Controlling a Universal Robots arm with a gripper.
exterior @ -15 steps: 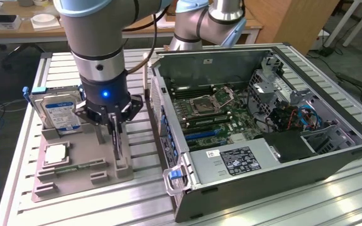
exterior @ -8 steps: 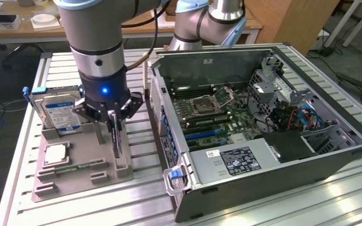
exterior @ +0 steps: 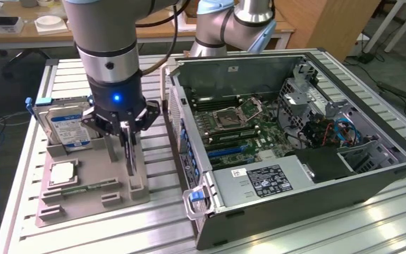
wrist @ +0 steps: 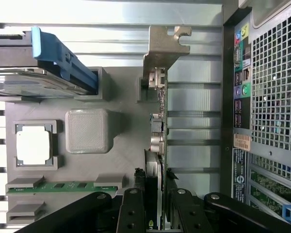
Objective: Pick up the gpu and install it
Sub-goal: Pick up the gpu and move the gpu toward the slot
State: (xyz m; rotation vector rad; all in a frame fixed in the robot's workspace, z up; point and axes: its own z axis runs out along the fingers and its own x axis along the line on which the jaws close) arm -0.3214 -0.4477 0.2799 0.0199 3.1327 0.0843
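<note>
The gpu is a thin black card held on edge just above the grey holder tray, on the exterior view's left of the computer case. My gripper comes straight down on the card's top edge, a finger on each side, shut on it. In the wrist view the gpu shows edge-on, with its silver bracket at the far end. My gripper has its black fingers pressed against both faces. The card's lower edge is clear of the tray.
The open computer case lies on its side, showing the motherboard and a blue slot. In the tray are a hard drive, a square chip and a memory stick. Another arm's base stands behind.
</note>
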